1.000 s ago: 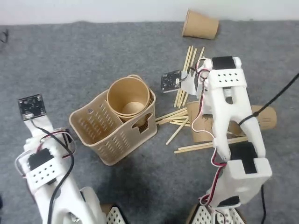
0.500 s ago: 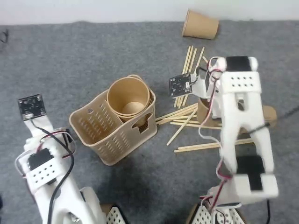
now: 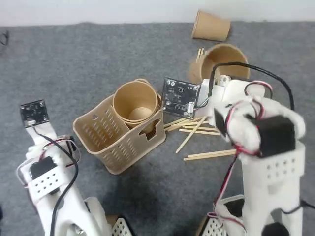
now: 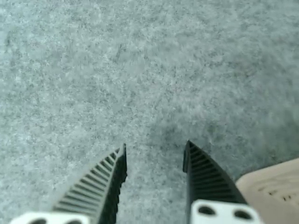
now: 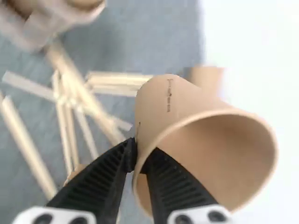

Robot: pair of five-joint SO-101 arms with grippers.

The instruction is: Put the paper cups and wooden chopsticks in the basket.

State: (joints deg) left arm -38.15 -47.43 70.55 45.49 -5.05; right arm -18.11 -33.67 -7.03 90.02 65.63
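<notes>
My right gripper (image 5: 138, 158) is shut on the rim of a brown paper cup (image 5: 201, 140), held in the air with its mouth open. In the high view this cup (image 3: 221, 61) hangs above the scattered wooden chopsticks (image 3: 197, 130), right of the beige basket (image 3: 98, 132). Stacked paper cups (image 3: 135, 105) stand inside the basket. Another cup (image 3: 211, 25) lies on its side at the far edge of the carpet. My left gripper (image 4: 155, 148) is open over bare grey carpet, with a corner of the basket (image 4: 275, 182) beside it.
The raised right arm (image 3: 256, 132) covers the carpet at the right. More chopsticks (image 5: 74, 116) lie spread below the held cup. Grey carpet to the left of the basket is free. A white wall runs along the far edge.
The right arm has lifted the paper cup off the carpet and swung it up and toward the far side. The left arm has not moved.
</notes>
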